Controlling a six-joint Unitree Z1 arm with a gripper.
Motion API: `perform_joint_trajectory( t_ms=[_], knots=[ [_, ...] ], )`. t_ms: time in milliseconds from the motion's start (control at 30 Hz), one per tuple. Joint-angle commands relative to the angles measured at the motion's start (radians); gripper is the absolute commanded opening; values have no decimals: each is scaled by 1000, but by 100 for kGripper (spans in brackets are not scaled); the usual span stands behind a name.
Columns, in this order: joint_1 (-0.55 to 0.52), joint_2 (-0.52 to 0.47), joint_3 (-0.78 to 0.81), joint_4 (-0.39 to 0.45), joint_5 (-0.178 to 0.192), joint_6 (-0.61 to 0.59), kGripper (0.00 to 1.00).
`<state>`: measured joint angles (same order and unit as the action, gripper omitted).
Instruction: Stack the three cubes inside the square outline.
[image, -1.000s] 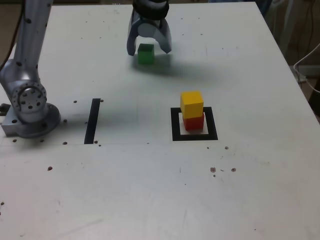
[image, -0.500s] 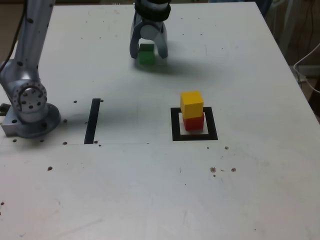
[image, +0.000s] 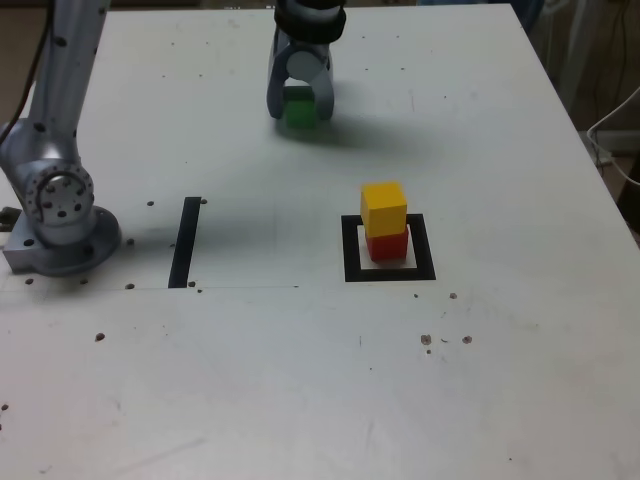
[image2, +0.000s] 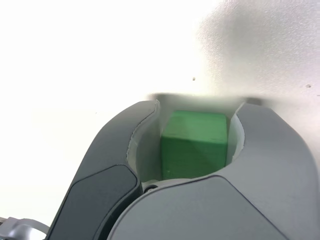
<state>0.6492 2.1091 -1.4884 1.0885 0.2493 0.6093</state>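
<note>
The green cube (image: 298, 110) (image2: 192, 145) rests on the white table at the back of the exterior view, left of centre. My gripper (image: 300, 114) (image2: 196, 108) stands over it, shut on it, with one finger pressed against each side. Nearer the front and to the exterior view's right, the yellow cube (image: 384, 207) sits on the red cube (image: 386, 246). That pair stands inside the square outline (image: 351, 250) of black tape.
A straight black tape strip (image: 185, 241) lies on the table to the exterior view's left. The arm's grey base (image: 58, 215) stands beside it at the table's left edge. Small dark specks dot the white tabletop (image: 300, 380).
The fingers have drawn in from wide apart to both sides of the green cube. The cube has slid slightly to the exterior view's right, and the yellow-on-red stack has stayed where it was.
</note>
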Motion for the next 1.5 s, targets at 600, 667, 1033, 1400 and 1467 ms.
perform_joint_trajectory(
  t_ms=[600,667,1033,1400,1467],
  knots=[
    [-209,-161,-144,245,-1,-104,8],
    [-250,-164,-175,304,-5,-157,8],
    [-429,-165,-357,537,-88,-422,8],
    [-574,-130,-374,543,-127,-610,8],
    [-593,-124,-381,543,-130,-622,8]
  ],
)
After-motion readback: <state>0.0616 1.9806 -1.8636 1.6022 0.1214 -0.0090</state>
